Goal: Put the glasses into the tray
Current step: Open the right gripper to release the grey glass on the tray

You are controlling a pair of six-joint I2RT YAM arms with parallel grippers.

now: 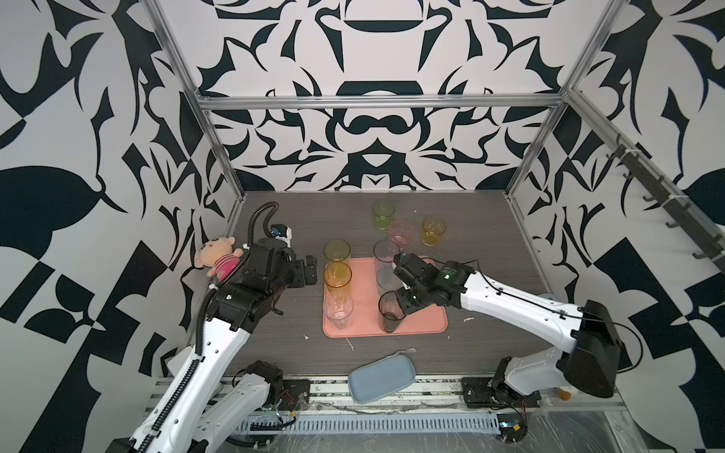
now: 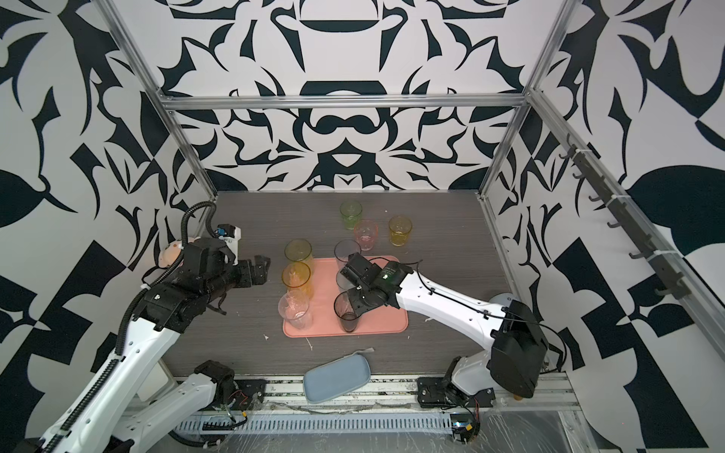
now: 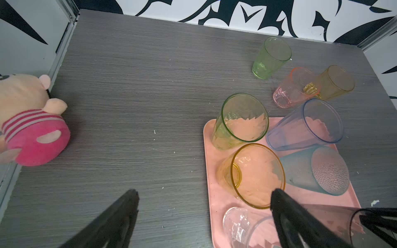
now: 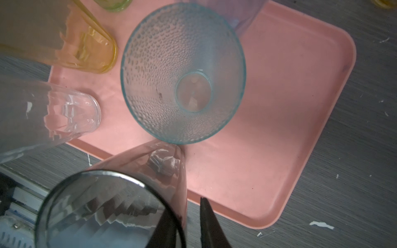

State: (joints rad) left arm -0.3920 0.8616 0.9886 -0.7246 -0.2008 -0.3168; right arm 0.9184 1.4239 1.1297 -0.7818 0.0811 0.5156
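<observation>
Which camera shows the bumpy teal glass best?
The right wrist view: the teal glass fills the middle, seen straight down its mouth. The left wrist view shows its dimpled side. In both top views the right arm partly hides it.

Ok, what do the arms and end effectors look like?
White shells, black joints. The left arm carries a ribbed black conduit; the right arm a thin black cable and a green light. The left end effector and right end effector are black with tapered fingers.
</observation>
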